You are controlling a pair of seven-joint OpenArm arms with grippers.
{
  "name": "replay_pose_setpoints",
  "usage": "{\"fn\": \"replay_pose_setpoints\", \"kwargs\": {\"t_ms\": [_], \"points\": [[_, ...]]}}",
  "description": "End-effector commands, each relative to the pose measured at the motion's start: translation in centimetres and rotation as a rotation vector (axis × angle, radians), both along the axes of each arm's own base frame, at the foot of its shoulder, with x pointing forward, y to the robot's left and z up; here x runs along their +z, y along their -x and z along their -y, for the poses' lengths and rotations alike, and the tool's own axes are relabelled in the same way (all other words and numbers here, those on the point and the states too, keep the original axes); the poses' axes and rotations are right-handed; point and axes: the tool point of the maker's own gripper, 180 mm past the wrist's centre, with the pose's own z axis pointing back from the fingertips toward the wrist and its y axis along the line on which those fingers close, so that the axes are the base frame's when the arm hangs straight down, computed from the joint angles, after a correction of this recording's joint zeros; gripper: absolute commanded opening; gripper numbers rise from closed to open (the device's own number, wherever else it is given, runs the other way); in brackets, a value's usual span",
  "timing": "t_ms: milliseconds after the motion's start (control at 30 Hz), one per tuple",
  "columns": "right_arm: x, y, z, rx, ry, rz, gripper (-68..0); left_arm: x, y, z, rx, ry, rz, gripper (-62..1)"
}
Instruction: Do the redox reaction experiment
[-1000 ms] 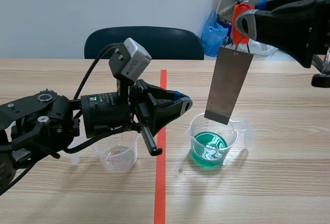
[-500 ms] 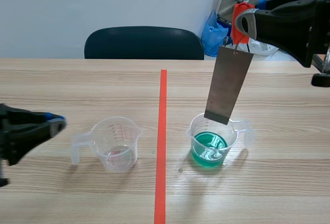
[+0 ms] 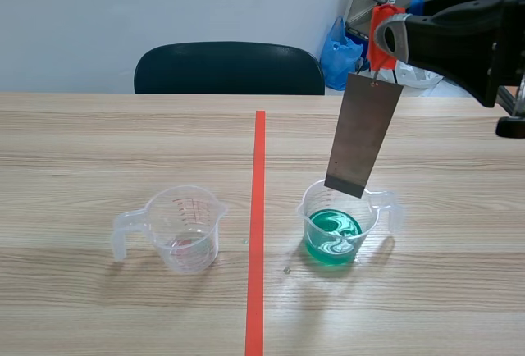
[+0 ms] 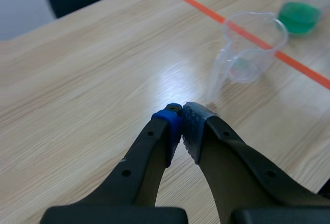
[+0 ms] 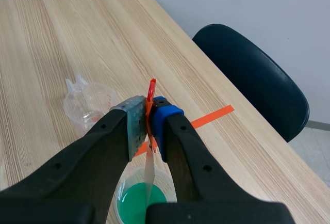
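Grey metal plate (image 3: 363, 134) suspended over clear plastic beaker of green liquid (image 3: 335, 237).
Right hand (image 3: 390, 40), upper right of the scene, clenched on the orange-red clip (image 3: 378, 21) carrying the plate; plate tilted, lower edge near the beaker's rim, right of centre. Left hand (image 4: 181, 126) closed on nothing above the light wood bench (image 3: 98, 143). Clear measuring beaker (image 3: 184, 229) left of centre: red graduations unreadable. Dark chair (image 3: 230, 67) behind.

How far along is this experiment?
Done: green liquid sits in one cup; the other cup is almost empty. In hand: the right hand holds the metal plate by its orange tab, hanging just above the liquid; the left hand is shut, empty. Left: little, it seems.
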Motion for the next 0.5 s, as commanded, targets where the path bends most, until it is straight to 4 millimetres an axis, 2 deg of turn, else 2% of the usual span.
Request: {"fn": "replay_pose_setpoints", "kwargs": {"t_ms": [0,67,167,233,333,467], "points": [[1.1,-0.1,-0.2,0.008,-0.019,0.031,-66.9,0.4,1.0,-0.2,0.038,0.026,0.031,-58.2],[1.1,-0.1,-0.2,0.008,-0.019,0.031,-66.9,1.0,2.3,-1.3,0.074,-0.009,0.053,-58.2],[1.1,-0.1,-0.2,0.008,-0.019,0.031,-66.9,1.6,4.3,-2.0,0.106,-0.055,0.081,-56.6],[1.1,-0.1,-0.2,0.008,-0.019,0.031,-66.9,1.8,5.6,-1.9,0.112,-0.073,0.088,-47.9],[1.1,-0.1,-0.2,0.008,-0.019,0.031,-66.9,2.2,6.9,-1.3,0.121,-0.076,0.090,-30.6],[1.1,-0.1,-0.2,0.008,-0.019,0.031,-66.9,2.8,7.1,-0.4,0.146,-0.067,0.135,-15.3]]}}
